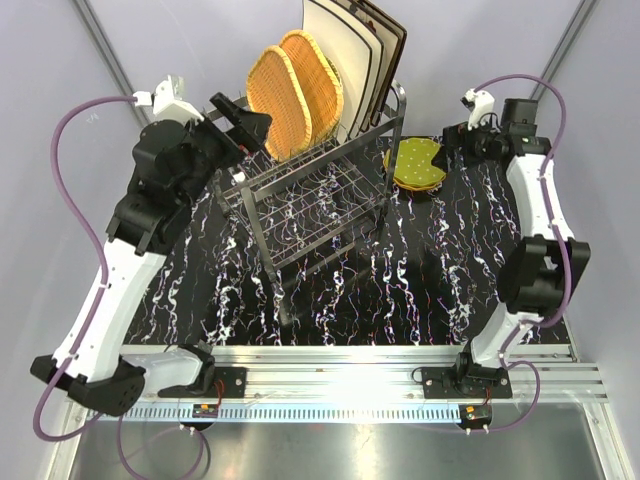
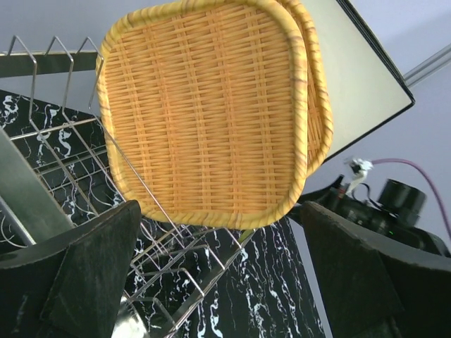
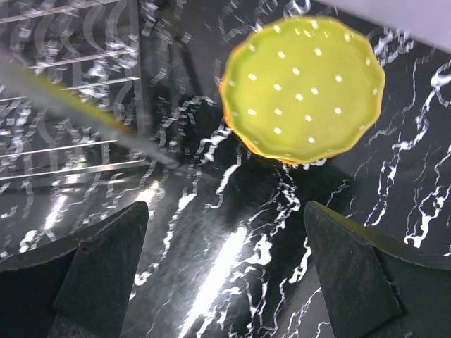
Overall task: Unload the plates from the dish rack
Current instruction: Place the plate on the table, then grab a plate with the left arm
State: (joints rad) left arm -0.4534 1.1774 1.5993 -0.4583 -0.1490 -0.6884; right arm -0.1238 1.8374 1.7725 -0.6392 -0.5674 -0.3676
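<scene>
Both grippers are released and empty: the left gripper [image 2: 220,211] faces the nearer wicker plate [image 2: 204,113], upright with its twin and the cream square plates [image 1: 355,55] on the top tier of the dish rack [image 1: 310,200]. The right gripper [image 3: 225,211] hovers just right of the rack above the green dotted plate [image 3: 303,88], which lies on what may be an orange plate [image 3: 271,156]. The danger I see is the left jaws catching both overlapping wicker plates or the rack's wires, dragging the second plate off or tipping the rack.

Dish rack [image 1: 300,200] holds upright wicker plates [image 1: 295,88], cream plates [image 1: 350,50]; green plate [image 1: 415,162] beside.
</scene>
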